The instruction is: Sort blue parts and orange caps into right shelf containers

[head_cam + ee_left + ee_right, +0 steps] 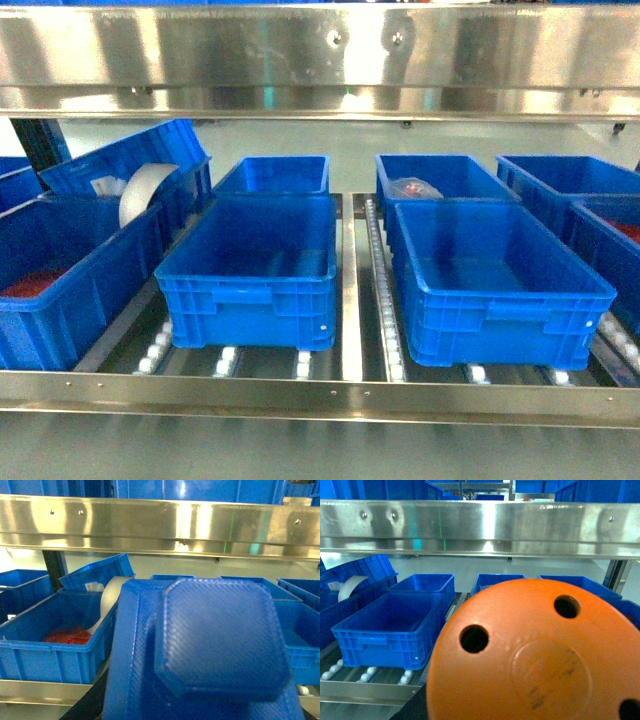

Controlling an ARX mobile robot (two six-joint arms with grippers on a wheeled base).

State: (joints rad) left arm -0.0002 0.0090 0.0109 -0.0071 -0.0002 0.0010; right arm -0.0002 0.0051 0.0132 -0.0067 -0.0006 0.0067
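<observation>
Steel roller shelf (345, 300) ahead of you carries blue crates (255, 270). Blue part (215, 640) fills your left wrist view, orange cap (535, 655) your right; its print is unreadable. Both grippers are likely holding these.

steel roller shelf (350, 395), blue crates (250, 270) resting on it

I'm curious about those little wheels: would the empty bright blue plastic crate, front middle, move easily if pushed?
Probably yes: the bright blue plastic crate sits on white rollers, so it should glide. Empty, it is likely light. The steel front rail would probably stop it rolling forward.
</observation>
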